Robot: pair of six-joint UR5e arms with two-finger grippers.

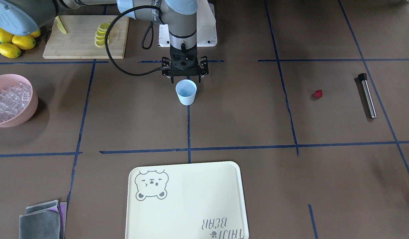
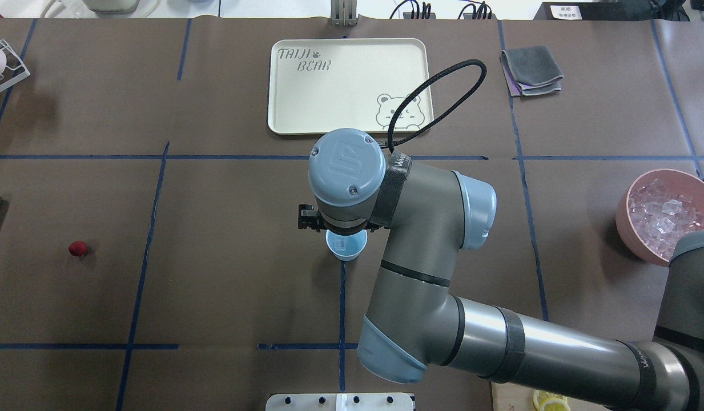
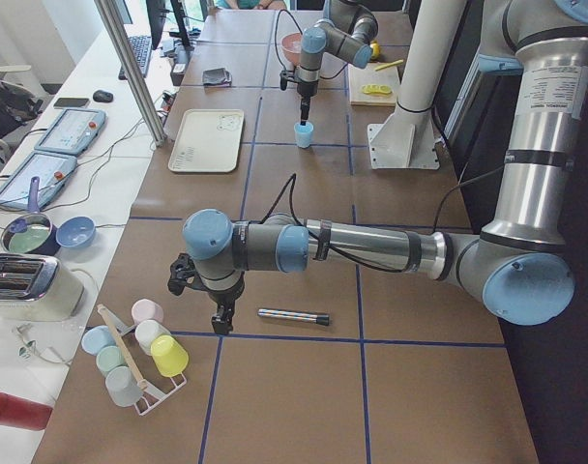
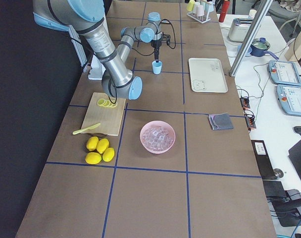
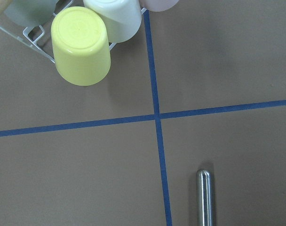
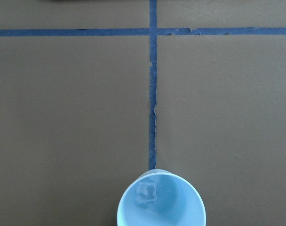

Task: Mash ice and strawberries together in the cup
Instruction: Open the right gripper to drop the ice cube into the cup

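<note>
Nearest you, at the operators' edge of the table (image 1: pixel 257 132), locate the cream tray (image 1: pixel 191 186) with the bear print. The folded grey cloths (image 1: pixel 41 219) lie beside it, toward the corner at the robot's right end.

Move to the middle of the table. The cup (image 1: pixel 186 93) stands upright on a blue tape line, open end up. The right wrist view shows what appears to be a single ice cube (image 6: pixel 146 194) on its floor. The right gripper (image 1: pixel 185 77) hangs straight above the cup, pointing down. Its fingertips are above the cup rim, and the jaws stand open.

Toward the robot's left end, at the same depth, find the strawberry piece (image 1: pixel 318 94) lying bare on the table, well apart from the cup. The metal rod (image 1: pixel 368 98) lies just beyond it, nearer that end. The left gripper (image 3: pixel 221 317) hovers over the table near the rod and beside the rack of upturned cups (image 3: pixel 139 353). It shows only in the side view, so the state of its jaws cannot be read.

At the robot's right end, the pink bowl (image 1: pixel 28 106) holds the heap of ice (image 1: pixel 8 99). Farther back, near the robot's edge, the wooden board (image 1: pixel 78 39) carries lemon slices (image 1: pixel 102 35) and a yellow knife (image 1: pixel 61 25). Whole lemons (image 1: pixel 15 43) lie just beside the board.
</note>
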